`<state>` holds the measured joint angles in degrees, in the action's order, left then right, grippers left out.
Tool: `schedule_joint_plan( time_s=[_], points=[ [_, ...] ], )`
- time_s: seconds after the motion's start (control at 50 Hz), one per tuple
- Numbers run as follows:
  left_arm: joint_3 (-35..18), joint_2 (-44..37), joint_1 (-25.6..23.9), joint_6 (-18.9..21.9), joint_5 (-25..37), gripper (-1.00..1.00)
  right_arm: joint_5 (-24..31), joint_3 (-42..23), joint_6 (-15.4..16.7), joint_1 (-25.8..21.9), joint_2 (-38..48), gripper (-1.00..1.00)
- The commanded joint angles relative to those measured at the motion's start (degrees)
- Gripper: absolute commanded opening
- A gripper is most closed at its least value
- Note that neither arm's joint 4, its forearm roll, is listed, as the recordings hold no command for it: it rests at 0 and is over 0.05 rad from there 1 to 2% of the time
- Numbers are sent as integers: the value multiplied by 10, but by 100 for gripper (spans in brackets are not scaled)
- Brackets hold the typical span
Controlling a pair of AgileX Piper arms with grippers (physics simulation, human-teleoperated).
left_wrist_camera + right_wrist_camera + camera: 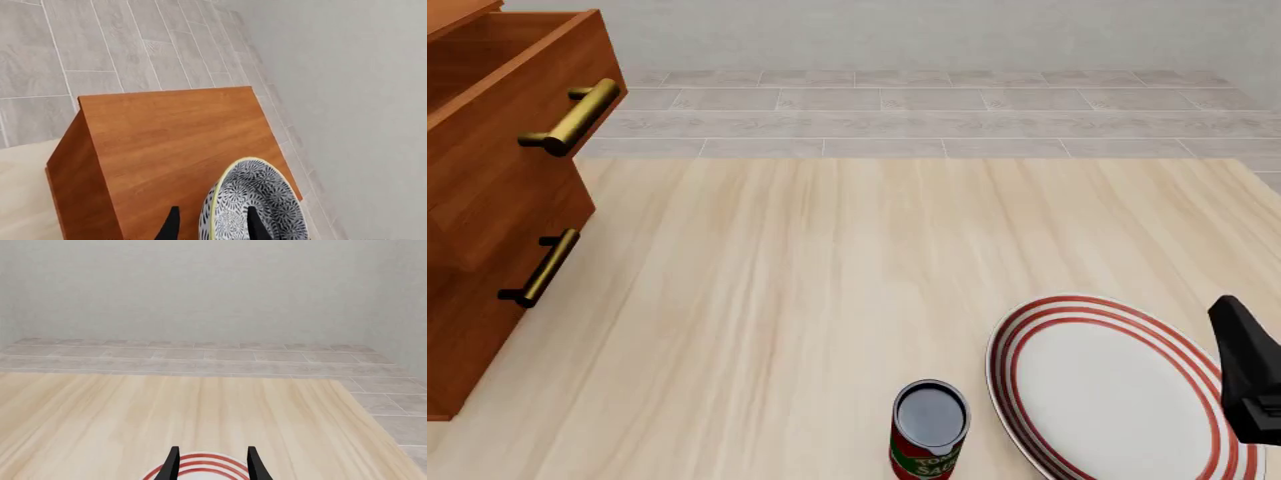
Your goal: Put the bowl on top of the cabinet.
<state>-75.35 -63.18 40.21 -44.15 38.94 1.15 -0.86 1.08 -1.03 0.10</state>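
Note:
The left wrist view looks down on the flat top of the reddish-brown cabinet (pixel 180 135). The blue-grey patterned bowl (pixel 267 200) with its pale rim is tilted on its side over that top, near the edge. My left gripper (pixel 212 210) is open: one finger is inside the bowl and the other stands apart from its outer wall, with wood showing between. I cannot tell whether the bowl touches the top. In the front view the cabinet (pixel 494 210) stands at the far left; the bowl and left gripper are out of that view. My right gripper (pixel 212 450) is open and empty.
A white plate with red rings (pixel 1108 390) lies at the front right under my right gripper (pixel 1248 370). A red can (pixel 930 430) stands just left of it. The cabinet's top drawer, with a brass handle (pixel 571 117), juts out. A wall rises behind the cabinet.

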Motion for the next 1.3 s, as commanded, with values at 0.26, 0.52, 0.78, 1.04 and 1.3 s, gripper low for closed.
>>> schedule_joint_plan(
  time_s=[0.26,0.52,0.78,1.04,1.3],
  points=[
    [-11,21,-18,2,1,100,-3,4,1,-1,0,100],
    [-16,48,-20,-2,4,100,-3,3,2,-1,0,100],
    [-13,102,-31,5,24,100,-2,3,3,-2,0,100],
    [-23,191,-38,12,52,100,-1,0,2,-1,0,100],
    [-12,303,-28,-4,80,100,-3,1,0,-2,-1,100]
  ],
)
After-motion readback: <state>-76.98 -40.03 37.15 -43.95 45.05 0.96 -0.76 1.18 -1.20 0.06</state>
